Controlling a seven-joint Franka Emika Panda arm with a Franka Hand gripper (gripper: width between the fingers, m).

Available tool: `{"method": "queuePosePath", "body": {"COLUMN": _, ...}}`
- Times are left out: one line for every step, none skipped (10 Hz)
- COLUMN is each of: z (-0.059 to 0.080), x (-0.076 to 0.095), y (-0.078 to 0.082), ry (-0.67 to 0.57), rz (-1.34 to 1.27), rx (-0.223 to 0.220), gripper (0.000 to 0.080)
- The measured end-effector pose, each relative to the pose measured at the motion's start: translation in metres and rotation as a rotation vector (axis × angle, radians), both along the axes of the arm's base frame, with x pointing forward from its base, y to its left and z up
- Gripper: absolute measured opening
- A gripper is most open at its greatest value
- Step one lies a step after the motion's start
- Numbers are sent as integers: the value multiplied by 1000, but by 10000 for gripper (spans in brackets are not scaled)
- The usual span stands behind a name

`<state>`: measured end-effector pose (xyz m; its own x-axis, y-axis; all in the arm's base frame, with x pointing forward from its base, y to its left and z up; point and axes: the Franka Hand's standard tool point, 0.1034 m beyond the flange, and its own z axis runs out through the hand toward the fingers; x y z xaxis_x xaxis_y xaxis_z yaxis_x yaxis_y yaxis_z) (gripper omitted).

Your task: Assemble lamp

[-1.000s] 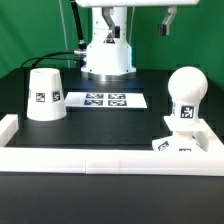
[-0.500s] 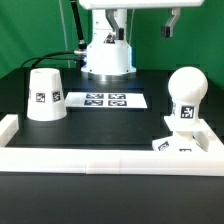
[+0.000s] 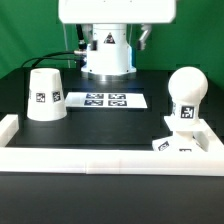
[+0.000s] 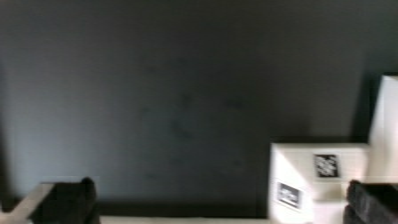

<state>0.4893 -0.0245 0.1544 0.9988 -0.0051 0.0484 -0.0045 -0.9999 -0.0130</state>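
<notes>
The white cone shade (image 3: 45, 95) stands on the black table at the exterior view's left. The round-headed bulb (image 3: 186, 95) stands upright on the flat square base (image 3: 185, 143) at the exterior view's right, against the front rail. In the wrist view the base (image 4: 322, 175) shows its tags, with a white part rising beside it (image 4: 388, 110). My gripper (image 4: 222, 205) is open and empty, its dark fingertips (image 4: 68, 202) far apart over bare table, apart from the base. In the exterior view the arm's white body (image 3: 115, 12) and the grey fingers show.
The marker board (image 3: 105, 100) lies flat mid-table in front of the robot's pedestal (image 3: 108, 55). White border rails run along the front (image 3: 110, 160) and the exterior view's left (image 3: 8, 128). A pale rail strip (image 4: 178, 218) shows in the wrist view.
The arm's white body has come into the top of the exterior view and now covers more of it. The shade, bulb and base have not moved.
</notes>
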Motion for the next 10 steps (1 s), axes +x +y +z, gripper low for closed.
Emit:
{"method": "queuePosePath", "body": {"z": -1, "x": -2, "y": -7, "ry": 2, "rz": 0, "rx": 1, "gripper": 699}}
{"method": "queuePosePath", "body": {"z": -1, "x": -2, "y": -5, "ry": 2, "rz": 4, "rx": 1, "gripper": 699}}
{"method": "queuePosePath", "body": {"z": -1, "x": -2, "y": -4, "ry": 3, "rz": 6, "rx": 1, "gripper": 699}}
{"method": "queuePosePath", "body": {"z": -2, "x": -6, "y": -4, "ry": 7, "rz": 5, "rx": 2, "gripper": 699}}
{"method": "queuePosePath", "body": {"z": -3, "x": -13, "y": -3, "ry": 13, "rz": 5, "rx": 6, "gripper": 699}}
{"method": "queuePosePath", "body": {"z": -5, "x": -20, "y": -6, "ry": 20, "rz": 0, "rx": 8, "gripper": 699}}
{"method": "queuePosePath", "body": {"z": -9, "x": -31, "y": -19, "ry": 35, "rz": -7, "rx": 9, "gripper": 699}}
{"method": "queuePosePath", "body": {"z": -15, "x": -43, "y": -31, "ry": 51, "rz": -7, "rx": 11, "gripper": 699}}
{"method": "queuePosePath", "body": {"z": -18, "x": -49, "y": -39, "ry": 58, "rz": 0, "rx": 11, "gripper": 699}}
{"method": "queuePosePath", "body": {"z": -21, "x": -56, "y": -51, "ry": 67, "rz": -13, "rx": 12, "gripper": 699}}
